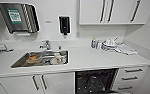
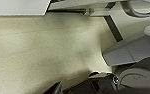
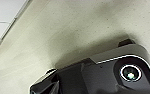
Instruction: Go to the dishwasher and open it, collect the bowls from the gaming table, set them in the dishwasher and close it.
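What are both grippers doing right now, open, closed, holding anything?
Left gripper: cannot be told from the left wrist view.
Right gripper: cannot be told from the right wrist view.

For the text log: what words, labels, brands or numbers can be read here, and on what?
Nothing can be read.
Green-and-white label on the paper towel dispenser: too blurred.
Small plate on the wall: too small.
Black soap dispenser: no legible mark.
Bottles on the counter: labels blurred.
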You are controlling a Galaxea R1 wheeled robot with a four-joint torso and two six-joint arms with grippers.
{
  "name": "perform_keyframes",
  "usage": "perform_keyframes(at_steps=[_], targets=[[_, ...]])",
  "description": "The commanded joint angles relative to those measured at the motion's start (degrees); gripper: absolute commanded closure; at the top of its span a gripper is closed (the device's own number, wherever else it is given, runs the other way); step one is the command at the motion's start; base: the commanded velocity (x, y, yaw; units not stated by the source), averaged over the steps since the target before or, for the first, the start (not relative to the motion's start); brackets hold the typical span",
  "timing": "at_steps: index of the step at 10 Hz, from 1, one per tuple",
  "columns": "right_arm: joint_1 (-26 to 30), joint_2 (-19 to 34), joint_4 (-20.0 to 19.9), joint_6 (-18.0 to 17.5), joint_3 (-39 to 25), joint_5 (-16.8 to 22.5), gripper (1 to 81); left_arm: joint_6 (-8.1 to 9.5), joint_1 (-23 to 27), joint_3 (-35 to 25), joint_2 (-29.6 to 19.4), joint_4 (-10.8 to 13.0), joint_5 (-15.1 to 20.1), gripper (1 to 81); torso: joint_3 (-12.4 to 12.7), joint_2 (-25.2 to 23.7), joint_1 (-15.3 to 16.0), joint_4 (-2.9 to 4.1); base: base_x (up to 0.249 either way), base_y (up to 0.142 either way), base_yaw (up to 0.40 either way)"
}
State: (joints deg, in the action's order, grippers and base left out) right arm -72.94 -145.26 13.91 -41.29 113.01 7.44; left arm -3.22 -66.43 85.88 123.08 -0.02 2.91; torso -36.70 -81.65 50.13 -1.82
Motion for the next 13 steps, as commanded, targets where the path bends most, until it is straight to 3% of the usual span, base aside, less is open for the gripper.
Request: perform_keyframes(at_steps=[1,5,8,12,13], targets=[[-1.5,-5.9,5.0,6.0,9.1,0.3,1.0,-0.56,-6.6,15.5,10.6,-1.0,2.0,1.0,0.0,0.0,0.0,0.0,0.0,0.0,0.0],[-7.0,-17.7,9.3,8.2,29.5,-6.5,1.0,-0.82,-11.9,35.1,23.7,-0.4,1.8,1.0,0.0,0.0,0.0,0.0,0.0,0.0,0.0],[-9.5,-20.3,12.8,8.2,31.0,-7.4,1.0,-0.82,-13.3,43.1,29.1,-0.6,1.6,1.0,0.0,0.0,0.0,0.0,0.0,0.0,0.0],[-10.3,-22.1,13.4,8.2,32.5,-7.4,1.0,-0.91,-13.7,50.3,34.3,-0.4,1.2,1.0,0.0,0.0,0.0,0.0,0.0,0.0,0.0],[-10.3,-23.0,13.0,8.1,32.9,-6.8,1.0,-0.91,-13.7,51.0,34.9,-0.3,1.3,1.0,0.0,5.7,-3.7,0.0,0.0,0.0,0.0]])
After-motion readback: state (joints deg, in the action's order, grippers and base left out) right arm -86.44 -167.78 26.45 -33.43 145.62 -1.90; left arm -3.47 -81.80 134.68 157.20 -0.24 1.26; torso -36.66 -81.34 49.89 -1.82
